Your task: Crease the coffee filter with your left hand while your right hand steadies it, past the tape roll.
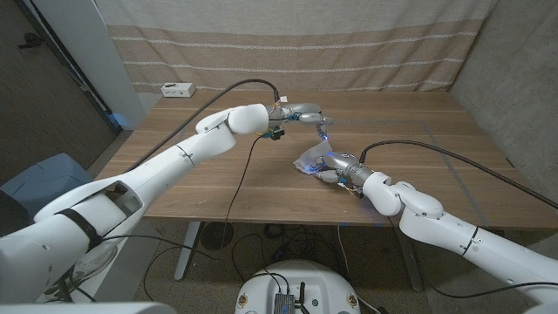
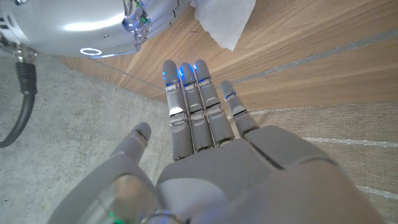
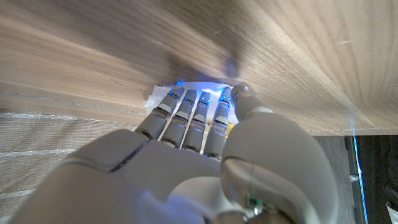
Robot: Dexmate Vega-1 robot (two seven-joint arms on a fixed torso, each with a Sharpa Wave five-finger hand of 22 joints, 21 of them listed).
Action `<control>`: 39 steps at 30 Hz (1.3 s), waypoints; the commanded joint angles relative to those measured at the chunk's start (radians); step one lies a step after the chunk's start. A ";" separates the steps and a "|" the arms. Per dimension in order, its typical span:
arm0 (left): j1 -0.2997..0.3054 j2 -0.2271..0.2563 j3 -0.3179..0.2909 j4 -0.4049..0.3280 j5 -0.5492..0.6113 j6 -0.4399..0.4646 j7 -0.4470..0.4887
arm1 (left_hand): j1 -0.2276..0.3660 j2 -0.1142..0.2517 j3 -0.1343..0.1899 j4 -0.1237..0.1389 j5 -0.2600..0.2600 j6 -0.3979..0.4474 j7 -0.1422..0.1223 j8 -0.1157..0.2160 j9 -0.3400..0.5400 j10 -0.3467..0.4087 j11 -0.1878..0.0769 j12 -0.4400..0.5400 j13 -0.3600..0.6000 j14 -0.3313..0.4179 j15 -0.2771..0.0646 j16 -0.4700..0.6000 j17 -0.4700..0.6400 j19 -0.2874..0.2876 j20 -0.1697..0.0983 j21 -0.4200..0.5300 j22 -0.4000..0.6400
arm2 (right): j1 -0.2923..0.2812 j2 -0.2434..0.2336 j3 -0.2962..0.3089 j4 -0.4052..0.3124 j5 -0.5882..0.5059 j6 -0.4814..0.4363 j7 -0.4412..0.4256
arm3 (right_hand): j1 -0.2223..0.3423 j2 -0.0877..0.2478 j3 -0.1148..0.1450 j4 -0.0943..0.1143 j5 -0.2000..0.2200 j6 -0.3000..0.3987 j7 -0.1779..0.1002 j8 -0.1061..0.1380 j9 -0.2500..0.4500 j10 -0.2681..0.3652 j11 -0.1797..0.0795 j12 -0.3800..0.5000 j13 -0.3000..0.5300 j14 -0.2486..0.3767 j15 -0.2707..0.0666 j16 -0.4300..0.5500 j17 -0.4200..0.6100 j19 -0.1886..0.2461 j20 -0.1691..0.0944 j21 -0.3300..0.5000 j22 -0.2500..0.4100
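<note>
Head view shows a wooden table (image 1: 218, 187) with a white coffee filter (image 1: 309, 160) lying near its middle, a little toward the front edge. Taking the filter as the landmark: the right hand (image 1: 338, 167) sits just beside it on the side toward the right arm, its fingers reaching onto the paper and pressing it to the wood. The left hand (image 1: 305, 116) hangs behind the filter, toward the far edge of the table, with its fingertips pointing down at the paper's far rim; whether they touch it I cannot tell from this view. Well beyond the filter, at the table's far left corner, stands a small white box (image 1: 177, 89), and a striped curtain (image 1: 288, 44) hangs behind the table.

From the left wrist view, the left hand (image 2: 205, 149) holds nothing: its fingers (image 2: 199, 93) are close together and bent down at the knuckles, the thumb set apart. The filter (image 2: 224, 22) lies past the fingertips with bare wood showing between them, so here the hand looks apart from the paper. The other arm's rounded silver shell (image 2: 81, 25) shows near the filter.

From the right wrist view, the right hand (image 3: 199, 149) lies over the filter (image 3: 186, 88), fingers (image 3: 186, 115) stretched forward onto it, with only a thin white edge of paper visible beyond the tips.
</note>
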 commanded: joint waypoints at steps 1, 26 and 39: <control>-0.038 0.017 0.033 -0.022 0.017 0.079 -0.113 | -0.001 0.058 0.008 0.008 0.003 0.015 0.005 -0.003 0.001 -0.002 0.000 -0.005 0.003 -0.024 -0.003 -0.019 -0.010 -0.010 0.000 0.010 0.008 | -0.042 0.013 0.050 0.034 -0.003 0.132 -0.177 | -0.089 -0.001 -0.029 0.057 0.006 -0.126 -0.036 -0.002 0.003 -0.082 -0.009 0.005 0.004 -0.028 -0.053 -0.005 0.017 -0.036 0.001 0.003 -0.002; -0.051 0.043 0.051 -0.085 0.110 0.130 -0.153 | 0.040 0.051 0.037 0.019 0.012 0.250 0.032 0.140 0.152 0.286 -0.010 0.145 0.145 0.308 -0.011 0.184 0.111 0.213 -0.026 0.213 0.048 | 0.017 0.034 0.034 0.035 -0.016 0.045 0.005 | -0.121 -0.001 -0.007 0.020 0.009 0.134 0.062 0.078 -0.001 0.152 0.024 0.083 0.000 0.111 -0.053 0.031 -0.006 0.060 0.026 0.039 -0.003; -0.071 0.048 0.091 -0.114 0.194 0.190 -0.211 | 0.043 0.064 0.057 0.015 0.018 0.316 0.037 0.161 0.155 0.351 -0.004 0.169 0.177 0.376 -0.012 0.202 0.114 0.271 -0.037 0.267 0.043 | 0.029 0.031 0.018 0.040 -0.023 0.033 0.019 | -0.125 -0.004 0.005 0.017 0.011 0.152 0.072 0.073 -0.002 0.168 0.033 0.079 -0.001 0.117 -0.052 0.023 -0.015 0.066 0.025 0.038 -0.003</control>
